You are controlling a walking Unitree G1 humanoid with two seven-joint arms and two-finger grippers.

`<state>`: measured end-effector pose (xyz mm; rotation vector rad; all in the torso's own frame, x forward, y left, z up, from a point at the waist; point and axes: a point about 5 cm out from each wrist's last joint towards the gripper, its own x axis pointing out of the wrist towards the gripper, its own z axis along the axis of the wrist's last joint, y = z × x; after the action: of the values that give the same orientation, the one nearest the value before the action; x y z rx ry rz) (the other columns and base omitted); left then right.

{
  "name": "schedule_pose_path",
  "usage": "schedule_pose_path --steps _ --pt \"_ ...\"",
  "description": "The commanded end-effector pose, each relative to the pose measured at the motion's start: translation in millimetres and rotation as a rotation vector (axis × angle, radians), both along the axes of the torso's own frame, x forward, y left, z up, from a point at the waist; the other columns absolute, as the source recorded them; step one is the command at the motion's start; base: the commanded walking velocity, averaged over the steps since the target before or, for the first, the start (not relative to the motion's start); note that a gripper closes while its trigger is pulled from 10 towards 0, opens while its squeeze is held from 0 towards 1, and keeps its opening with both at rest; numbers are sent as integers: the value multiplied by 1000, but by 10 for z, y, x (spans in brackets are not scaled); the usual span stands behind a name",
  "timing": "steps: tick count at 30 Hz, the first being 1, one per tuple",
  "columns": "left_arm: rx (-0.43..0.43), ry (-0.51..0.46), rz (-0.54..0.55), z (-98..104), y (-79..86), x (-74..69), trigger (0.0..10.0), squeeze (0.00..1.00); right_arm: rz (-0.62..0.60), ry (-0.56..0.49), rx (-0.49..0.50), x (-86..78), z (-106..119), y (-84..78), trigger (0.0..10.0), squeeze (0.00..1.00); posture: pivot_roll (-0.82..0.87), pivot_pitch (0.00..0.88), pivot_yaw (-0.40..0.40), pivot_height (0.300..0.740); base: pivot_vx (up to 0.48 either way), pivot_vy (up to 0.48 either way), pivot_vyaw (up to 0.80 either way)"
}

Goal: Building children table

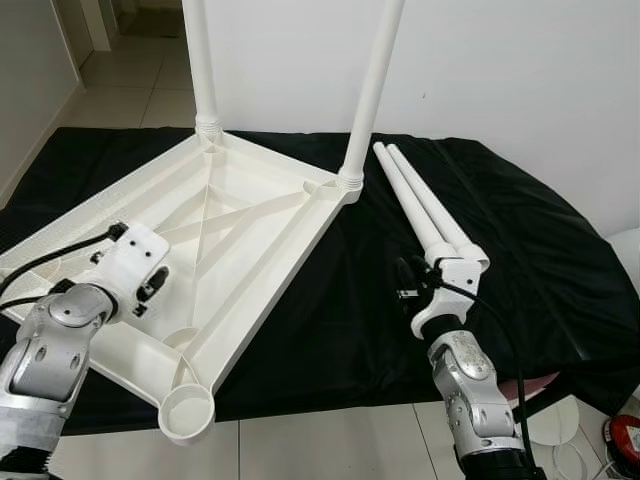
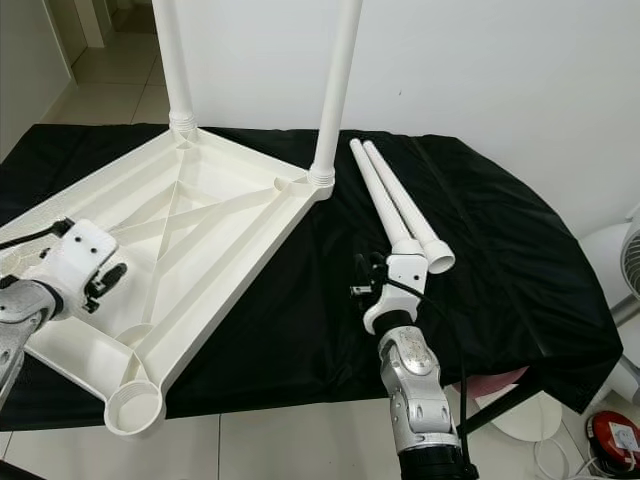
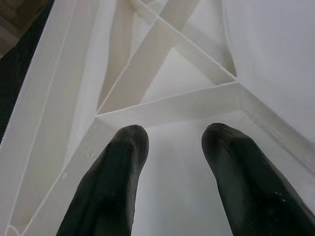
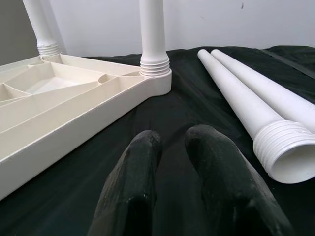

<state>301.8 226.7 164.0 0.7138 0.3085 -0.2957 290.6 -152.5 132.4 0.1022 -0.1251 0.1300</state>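
**White plastic on black cloth**

You have a white plastic upside-down tabletop with moulded cross ribs, its rim finely textured. Two white plastic upright legs are the same plain white, with ridged threaded collars. Two loose white plastic tube legs match, ribbed at their open ends. All lie on a plain black, slightly glossy cloth. Your left gripper has matt black fingers, and your right gripper the same; both wrists are white-cased, the arms silver. The wall is plain white, the floor tiles pale. A red round object sits at the floor's corner.
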Motion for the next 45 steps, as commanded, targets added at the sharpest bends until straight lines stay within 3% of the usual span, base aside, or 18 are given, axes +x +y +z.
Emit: schedule_pose_path --steps 1,5,8,13,25,30,40,43,45 --pt "55 40 -69 -77 -123 47 10000 0 -11 10 -7 26 0 -57 10000 0 -21 0 -89 740 0 0 0" --pt "81 52 -100 -103 -167 60 10000 0 -15 8 -8 29 8 -70 10000 0 -21 0 -89 740 0 0 0" --pt "82 93 -212 -151 -375 60 10000 0 -35 8 -14 20 8 -126 10000 0 -32 0 -79 740 0 0 0" --pt "62 95 -296 -147 -607 83 10000 0 -46 8 -14 13 7 -145 10000 0 -47 0 -68 740 0 0 0" --pt "15 73 -389 -124 -1005 110 10000 0 -57 6 -8 14 8 -151 10000 0 -53 0 -55 740 0 0 0" --pt "-32 67 -427 -137 -1267 99 10000 0 -60 6 -5 8 5 -143 10000 0 -60 0 -48 740 0 0 0" --pt "-48 34 -414 -100 -1338 163 10000 0 -66 6 -5 0 1 -154 10000 0 -65 0 -42 740 0 0 0" --pt "-68 8 -394 -33 -1265 202 10000 0 -69 7 -6 -8 -3 -161 10000 0 -66 0 -39 740 0 0 0" --pt "-147 -28 -396 97 -1168 219 10000 0 -75 9 -7 -22 -12 -176 10000 0 -63 0 -37 740 0 0 0"
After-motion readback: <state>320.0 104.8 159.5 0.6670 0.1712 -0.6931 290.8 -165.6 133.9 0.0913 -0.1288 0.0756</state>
